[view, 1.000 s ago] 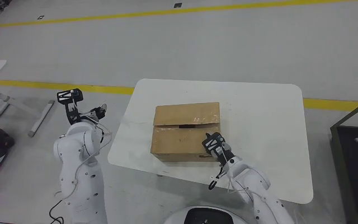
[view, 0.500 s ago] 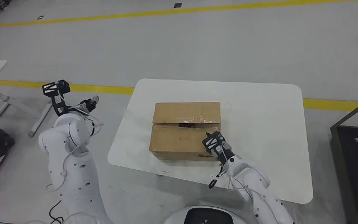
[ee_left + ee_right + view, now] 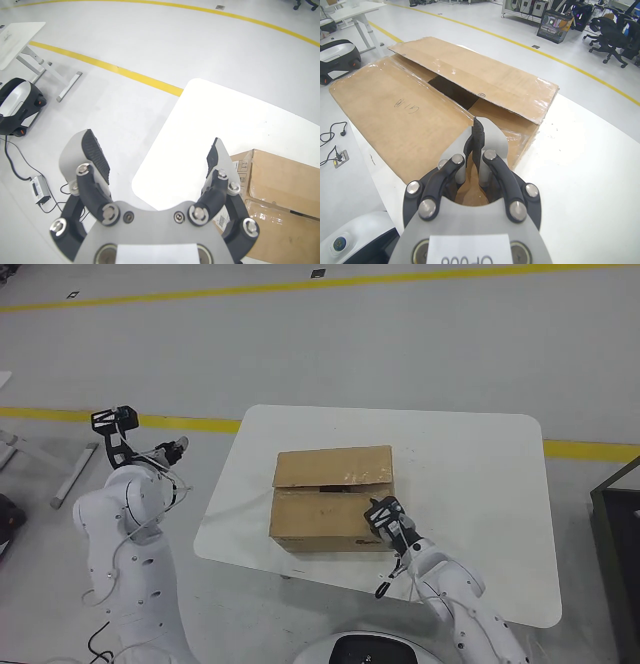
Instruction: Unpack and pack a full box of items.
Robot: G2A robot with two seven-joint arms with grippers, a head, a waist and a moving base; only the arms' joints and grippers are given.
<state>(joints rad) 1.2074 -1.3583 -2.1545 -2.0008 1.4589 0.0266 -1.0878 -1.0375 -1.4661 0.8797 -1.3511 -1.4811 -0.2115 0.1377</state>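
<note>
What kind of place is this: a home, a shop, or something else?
Probably a robotics lab or test hall: yellow lines on a bare grey floor, office chairs and equipment racks behind, a cardboard box on a white table.

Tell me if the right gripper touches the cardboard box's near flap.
Touching. Right wrist view: the right gripper is shut, its tips against a corner of the near flap.

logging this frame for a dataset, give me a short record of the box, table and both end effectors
box: cardboard, on the white table
flaps: near flap and far flap folded over the top, dark gap between them
right end effector: shut, tips at the near flap's corner by the gap
left end effector: open, empty, over the floor off the table's edge
</note>
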